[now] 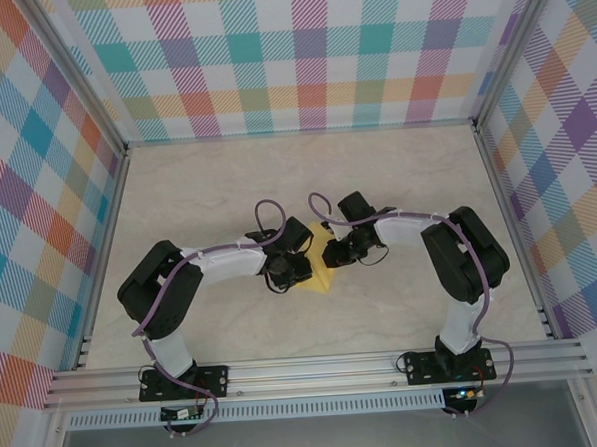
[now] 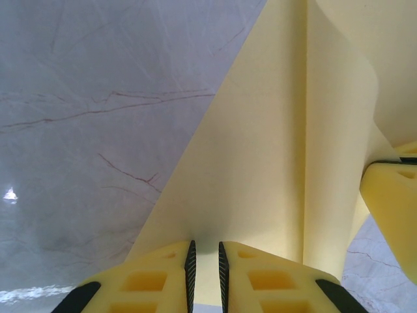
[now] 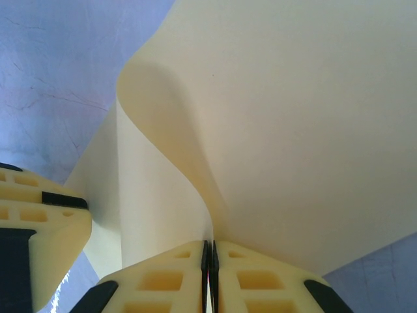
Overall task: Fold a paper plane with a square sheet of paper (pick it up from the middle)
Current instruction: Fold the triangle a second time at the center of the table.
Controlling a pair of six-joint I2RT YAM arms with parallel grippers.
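The square sheet of paper (image 1: 325, 276) is yellow, partly folded, and lies at mid-table between both grippers. In the left wrist view the paper (image 2: 260, 163) runs away from me with a lengthwise crease and a raised flap on its right. My left gripper (image 2: 205, 244) sits with its tips down on the sheet, jaws a narrow gap apart, nothing pinched between them. My right gripper (image 3: 210, 242) is shut on the edge of a flap of the paper (image 3: 293, 130), which curls up from the table. From above, the left gripper (image 1: 295, 271) and right gripper (image 1: 343, 251) nearly touch.
The table (image 1: 227, 187) is pale marble, walled by plaid panels (image 1: 300, 53) at the back and sides. An aluminium rail (image 1: 316, 371) runs along the near edge with both arm bases on it. The other gripper's yellow finger (image 2: 394, 202) stands close by on the right.
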